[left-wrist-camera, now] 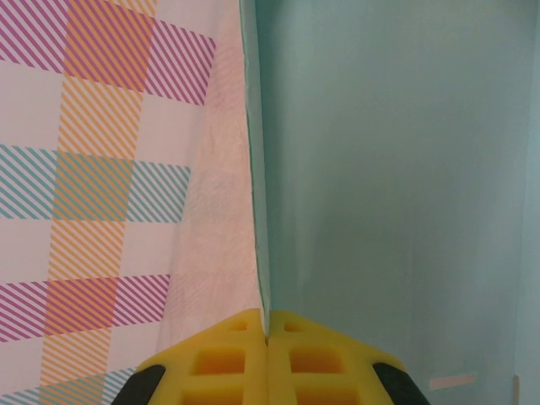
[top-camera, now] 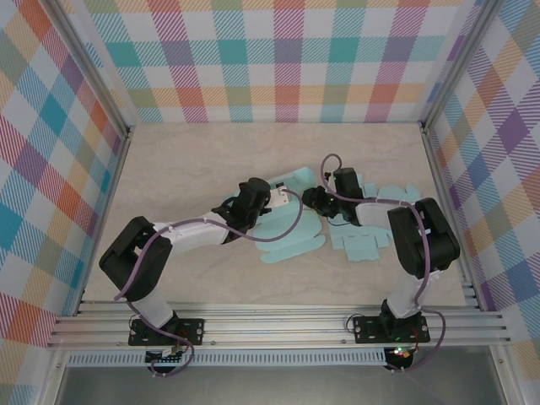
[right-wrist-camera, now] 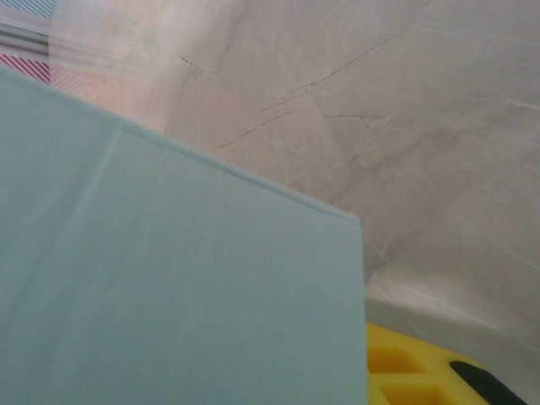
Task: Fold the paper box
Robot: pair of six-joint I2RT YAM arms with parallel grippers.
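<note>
The paper box (top-camera: 291,232) is a pale teal sheet, partly folded, lying mid-table between the two arms. My left gripper (top-camera: 272,197) is at its left side; in the left wrist view the yellow pads (left-wrist-camera: 228,363) are shut on the thin edge of an upright teal panel (left-wrist-camera: 388,169). My right gripper (top-camera: 317,202) is at the sheet's upper right edge. In the right wrist view a teal panel (right-wrist-camera: 169,287) covers most of the jaws. One yellow finger (right-wrist-camera: 405,375) shows past its right edge, and the other finger is hidden.
More flat teal cut-out paper (top-camera: 371,236) lies just right of the box, under the right arm. The marbled beige table (top-camera: 186,160) is fenced by plaid walls on three sides, with an aluminium rail (top-camera: 278,325) along the near edge.
</note>
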